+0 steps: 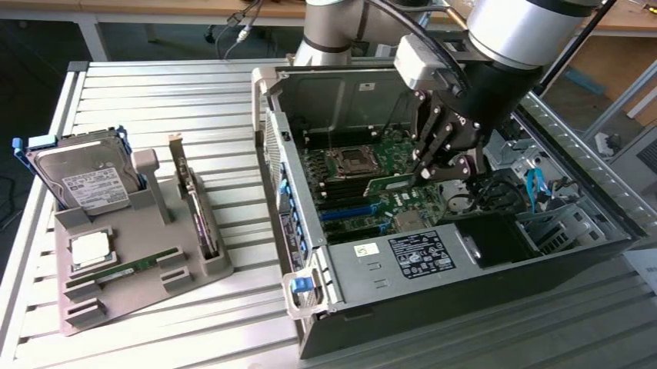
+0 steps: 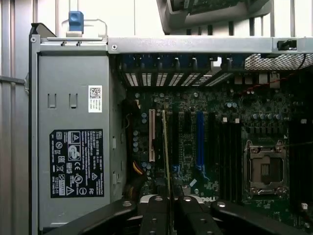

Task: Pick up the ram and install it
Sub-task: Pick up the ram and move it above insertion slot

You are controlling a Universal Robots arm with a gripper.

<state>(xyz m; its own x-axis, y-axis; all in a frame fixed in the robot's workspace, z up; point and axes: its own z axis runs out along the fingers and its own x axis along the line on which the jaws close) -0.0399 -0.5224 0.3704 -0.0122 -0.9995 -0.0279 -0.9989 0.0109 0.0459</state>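
My gripper hangs inside the open computer case, above the motherboard. It is shut on the ram, a narrow green stick that juts out from the fingers toward the exterior view's left. In the wrist view the ram shows edge-on as a thin line rising from between the black fingers of the gripper. It hovers over the board beside the white and blue slots. The dark memory slots lie between it and the processor socket.
The power supply fills the near corner of the case. On the exterior view's left a grey holder carries a hard drive, a silver processor chip, another green stick and an upright card. Blue cables lie beside the arm.
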